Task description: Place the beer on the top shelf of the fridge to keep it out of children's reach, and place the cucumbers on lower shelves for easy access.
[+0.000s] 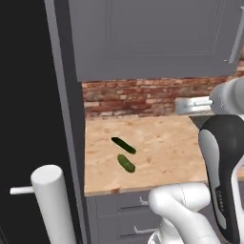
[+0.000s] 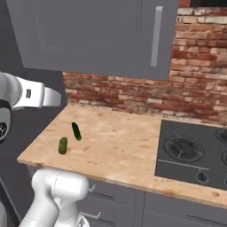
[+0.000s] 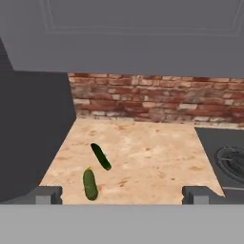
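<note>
Pincer (image 3: 122, 194) spread wide, empty; cucumbers (image 3: 90, 184) on counter (image 3: 152, 157) beyond left fingertip.

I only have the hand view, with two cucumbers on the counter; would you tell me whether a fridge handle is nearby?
Observer: Yes, the left base view shows a long white fridge handle at lower left, to the left of the cucumbers.
Operator: Thank you. What sits under the counter edge?
Observer: Grey drawers with metal pulls sit below the counter.
Operator: And the stove to the right?
Observer: In the right base view the stove shows a whole burner and a knob near its front edge.
</note>
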Tool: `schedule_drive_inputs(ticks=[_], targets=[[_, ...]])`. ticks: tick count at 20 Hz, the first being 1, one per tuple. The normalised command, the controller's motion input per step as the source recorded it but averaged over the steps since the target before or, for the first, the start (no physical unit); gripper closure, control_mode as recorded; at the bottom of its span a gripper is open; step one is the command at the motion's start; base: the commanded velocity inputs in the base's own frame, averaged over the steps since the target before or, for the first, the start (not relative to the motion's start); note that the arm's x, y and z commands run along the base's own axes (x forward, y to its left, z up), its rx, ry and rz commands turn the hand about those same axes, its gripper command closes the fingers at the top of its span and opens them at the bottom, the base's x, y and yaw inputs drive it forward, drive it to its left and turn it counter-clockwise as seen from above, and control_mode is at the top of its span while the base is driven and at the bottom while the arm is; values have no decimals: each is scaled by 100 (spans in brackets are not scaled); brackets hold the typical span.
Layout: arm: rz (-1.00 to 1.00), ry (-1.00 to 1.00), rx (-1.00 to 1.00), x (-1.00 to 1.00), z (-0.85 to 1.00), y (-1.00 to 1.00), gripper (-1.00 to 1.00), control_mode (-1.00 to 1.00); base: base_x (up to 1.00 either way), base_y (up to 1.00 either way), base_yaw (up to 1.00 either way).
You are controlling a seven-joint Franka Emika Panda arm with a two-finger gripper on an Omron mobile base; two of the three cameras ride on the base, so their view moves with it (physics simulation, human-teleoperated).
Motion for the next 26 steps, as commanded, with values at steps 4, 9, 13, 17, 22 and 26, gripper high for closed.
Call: schedule_drive_inputs(ticks=[4, 9, 13, 17, 22, 26], targets=[[0, 0, 0, 0, 0, 0, -100, 100, 0, 8, 54], [0, 0, 0, 0, 0, 0, -100, 100, 0, -1, 39], [0, 0, 0, 0, 0, 0, -100, 100, 0, -27, 17], [2, 7, 0, 3, -25, -19, -100, -100, 0, -19, 4], [3, 14, 0, 19, -67, -23, -100, -100, 0, 0, 0], [0, 8, -1, 24, -86, -2, -100, -100, 0, 0, 0]])
